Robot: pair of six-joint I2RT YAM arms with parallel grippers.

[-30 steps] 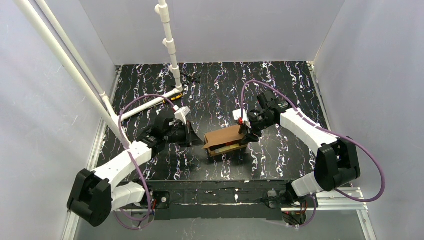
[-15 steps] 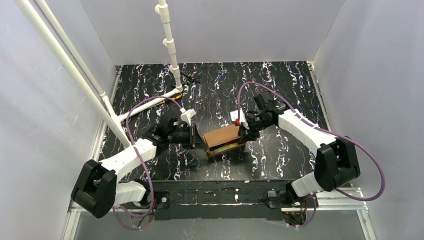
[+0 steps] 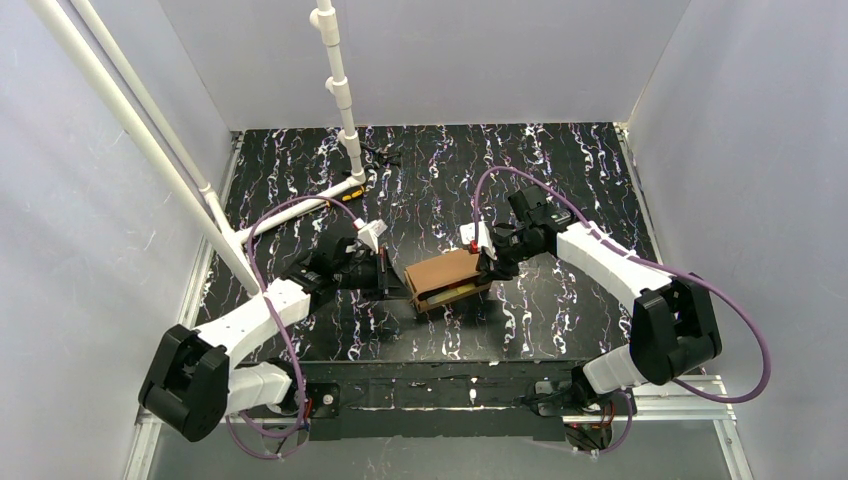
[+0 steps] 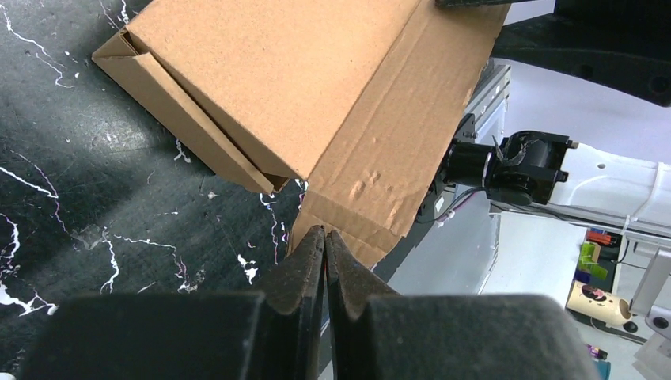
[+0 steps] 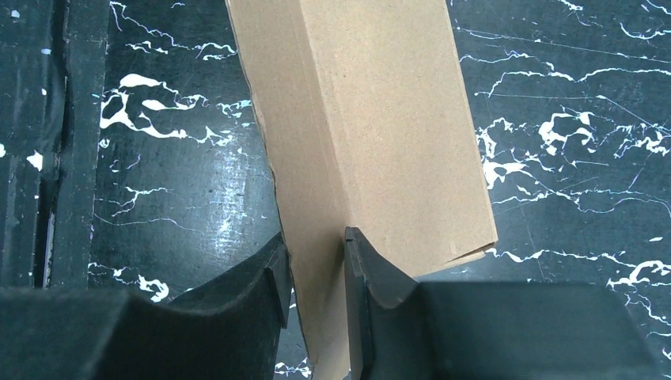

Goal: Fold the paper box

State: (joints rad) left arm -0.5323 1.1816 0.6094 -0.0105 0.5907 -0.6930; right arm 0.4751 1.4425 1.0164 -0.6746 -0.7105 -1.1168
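From above, the paper box [image 3: 447, 278], a brown cardboard oblong, is seen on the black marbled table [image 3: 560, 180] between the left gripper [image 3: 392, 277] and the right gripper [image 3: 487, 264]. At the left wrist, black fingers [image 4: 305, 265] are pressed together, with their tips touching a creased flap just ahead. At the right wrist, a grainy folded wall of the box is pinched between the fingers [image 5: 360, 269].

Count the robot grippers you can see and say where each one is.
2. The left gripper, shut, has its tips at a flap on the paper box's left end; the right gripper clamps the wall at its right end. None seem hidden.
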